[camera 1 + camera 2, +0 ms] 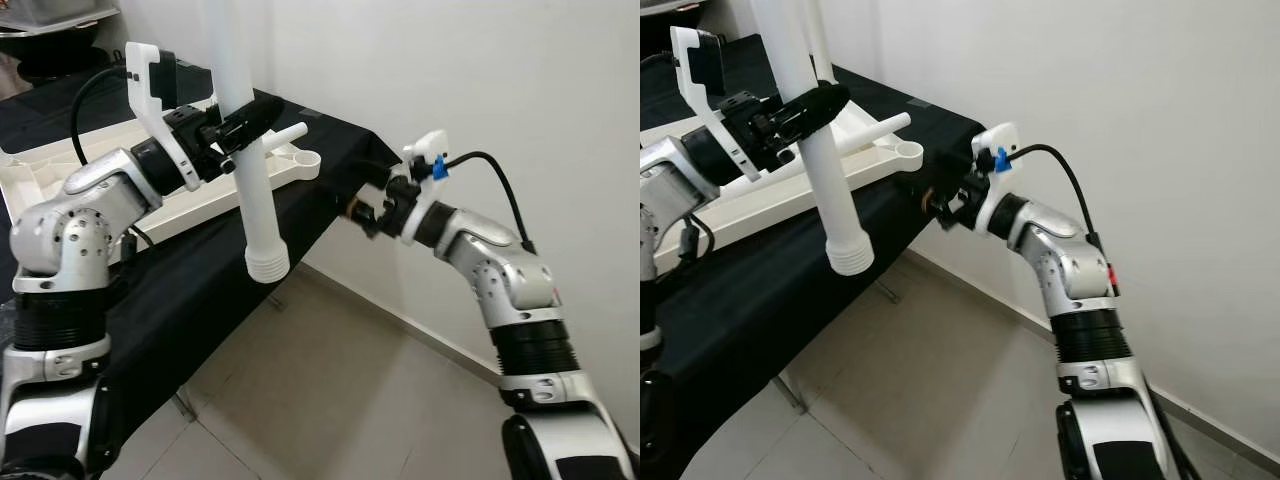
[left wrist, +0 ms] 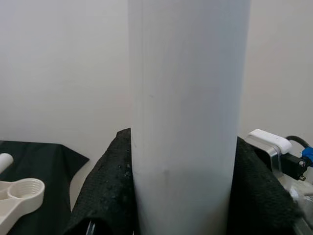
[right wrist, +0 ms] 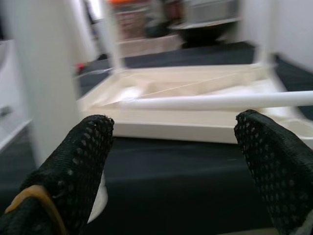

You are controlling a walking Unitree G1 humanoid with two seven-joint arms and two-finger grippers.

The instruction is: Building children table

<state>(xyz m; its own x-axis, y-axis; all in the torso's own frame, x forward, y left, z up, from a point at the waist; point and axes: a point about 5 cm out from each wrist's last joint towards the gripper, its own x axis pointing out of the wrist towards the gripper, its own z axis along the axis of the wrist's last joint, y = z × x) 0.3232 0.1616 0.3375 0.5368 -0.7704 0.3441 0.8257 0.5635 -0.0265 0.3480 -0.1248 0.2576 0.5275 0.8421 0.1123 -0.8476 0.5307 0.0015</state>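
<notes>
A white table leg [image 1: 258, 190] stands nearly upright beyond the table's front edge, its ribbed screw end [image 1: 267, 265] pointing down. My left gripper [image 1: 243, 128] is shut on its shaft; black fingers [image 2: 105, 186] press both sides of the tube [image 2: 188, 122]. The cream tabletop [image 1: 60, 175] lies upside down on the black cloth, with a round screw socket [image 1: 306, 160] at its near corner. A second white leg [image 3: 220, 101] lies across it. My right gripper [image 1: 365, 208] hovers open at the table's right corner, fingers [image 3: 73, 166] wide apart and nothing between them.
The black-clothed table [image 1: 200, 270] runs along my left, its edge close to both arms. A white wall [image 1: 480, 80] stands behind and to the right. Beige tiled floor [image 1: 330, 400] lies below. A dark bowl-like item [image 1: 50, 40] sits at the far back.
</notes>
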